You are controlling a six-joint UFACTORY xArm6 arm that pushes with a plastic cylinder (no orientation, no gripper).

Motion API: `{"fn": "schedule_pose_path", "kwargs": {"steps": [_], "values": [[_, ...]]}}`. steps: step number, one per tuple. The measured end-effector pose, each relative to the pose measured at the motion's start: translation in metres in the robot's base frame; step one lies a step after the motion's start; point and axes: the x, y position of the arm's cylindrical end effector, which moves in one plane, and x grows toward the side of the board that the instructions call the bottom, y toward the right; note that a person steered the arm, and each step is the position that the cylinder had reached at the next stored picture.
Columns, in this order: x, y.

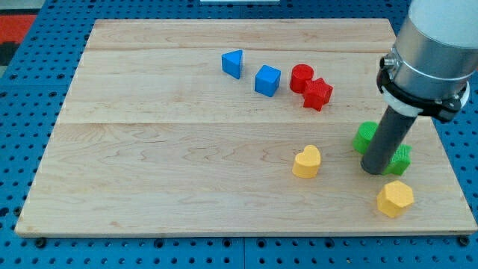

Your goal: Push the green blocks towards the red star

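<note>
The red star [318, 93] lies near the view's upper middle-right, touching a red cylinder [301, 77]. Two green blocks sit at the view's right: one [364, 137] left of the rod, the other [401, 159] right of it, both partly hidden, shapes unclear. My tip [373, 169] rests on the board between them, touching or nearly touching both. The rod rises to the arm's grey wrist at the view's top right.
A blue triangle [233, 63] and a blue cube [267, 80] lie left of the red blocks. A yellow heart [306, 161] lies left of my tip. A yellow hexagon [394, 198] lies below the green blocks. The wooden board [149, 149] sits on a blue pegboard.
</note>
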Motion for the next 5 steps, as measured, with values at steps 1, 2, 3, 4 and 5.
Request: {"fn": "schedule_pose_path", "kwargs": {"steps": [1, 2, 3, 4, 5], "values": [[0.017, 0.001], [0.022, 0.029], [0.016, 0.046], [-0.022, 0.036], [-0.072, 0.002]]}}
